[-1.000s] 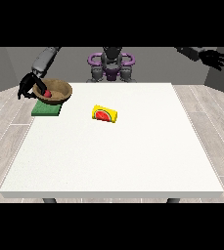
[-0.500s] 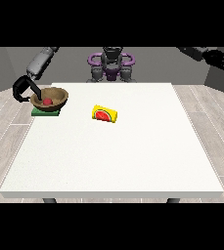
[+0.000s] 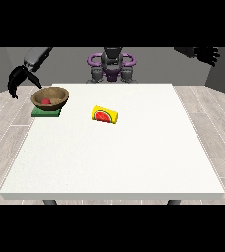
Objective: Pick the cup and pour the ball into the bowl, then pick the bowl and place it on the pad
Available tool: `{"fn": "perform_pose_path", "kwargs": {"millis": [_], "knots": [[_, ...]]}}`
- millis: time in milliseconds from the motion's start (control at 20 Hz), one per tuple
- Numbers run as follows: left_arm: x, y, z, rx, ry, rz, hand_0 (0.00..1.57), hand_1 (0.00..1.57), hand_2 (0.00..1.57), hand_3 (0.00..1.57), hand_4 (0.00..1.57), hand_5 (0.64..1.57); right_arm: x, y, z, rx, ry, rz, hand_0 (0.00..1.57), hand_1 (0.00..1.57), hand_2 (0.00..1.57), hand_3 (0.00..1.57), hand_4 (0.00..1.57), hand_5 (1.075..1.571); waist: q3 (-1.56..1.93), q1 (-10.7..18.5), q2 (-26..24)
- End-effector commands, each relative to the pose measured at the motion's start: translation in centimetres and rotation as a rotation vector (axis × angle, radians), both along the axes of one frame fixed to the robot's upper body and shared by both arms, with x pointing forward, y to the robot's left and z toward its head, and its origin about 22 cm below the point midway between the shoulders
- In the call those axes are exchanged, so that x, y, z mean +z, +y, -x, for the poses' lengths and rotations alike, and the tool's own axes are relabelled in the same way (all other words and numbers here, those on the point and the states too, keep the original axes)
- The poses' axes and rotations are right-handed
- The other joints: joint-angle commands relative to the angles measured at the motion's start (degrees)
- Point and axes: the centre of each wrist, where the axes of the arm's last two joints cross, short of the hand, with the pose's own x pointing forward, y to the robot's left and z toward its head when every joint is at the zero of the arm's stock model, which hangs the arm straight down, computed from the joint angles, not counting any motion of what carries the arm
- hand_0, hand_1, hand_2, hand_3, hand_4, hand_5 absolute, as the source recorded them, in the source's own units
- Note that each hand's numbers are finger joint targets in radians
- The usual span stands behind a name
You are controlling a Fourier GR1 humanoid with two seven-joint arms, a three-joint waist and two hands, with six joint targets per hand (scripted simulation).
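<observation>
A brown wooden bowl [image 3: 50, 97] rests on the green pad [image 3: 46, 112] at the table's far left, with a red ball [image 3: 45, 102] inside it. The yellow cup [image 3: 105, 115] with a red print lies on its side near the table's middle. The hand at the view's left [image 3: 18, 79] hangs beside the table's left edge, to the left of the bowl and apart from it, fingers relaxed and pointing down. The hand at the view's right [image 3: 209, 53] is raised high beyond the table's far right corner, fingers spread, holding nothing.
The white table [image 3: 114, 162] spreads wide toward the camera. The robot's torso [image 3: 112, 65] stands behind the far edge. Wooden floor surrounds the table.
The hand at the view's left has let go of the bowl and drawn back to the left and up. The bowl now sits on the pad. The other hand has moved a little to the left and up.
</observation>
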Motion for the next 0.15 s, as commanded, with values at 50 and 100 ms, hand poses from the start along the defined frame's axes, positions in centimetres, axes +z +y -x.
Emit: {"fn": "perform_pose_path", "kwargs": {"millis": [50, 100], "knots": [[-3.8, -4.0, -0.5, -0.019, 0.196, 0.017, 0.00, 0.00, 0.00, 0.00, 0.90, 1.559, 2.9, 3.0, -3.1, 0.138, 0.038, -0.044, 0.00, 0.00, 0.00, 0.00, 0.42, 1.383, -0.14, -1.7, -11.9], [-5.2, -2.5, 0.5, 0.015, 0.230, 0.013, 0.00, 0.00, 0.00, 0.00, 0.90, 1.559, 2.6, 5.6, -4.3, 0.188, -0.005, -0.084, 0.00, 0.00, 0.00, 0.00, 0.48, 1.434, -0.23, -3.4, -13.8]]}}
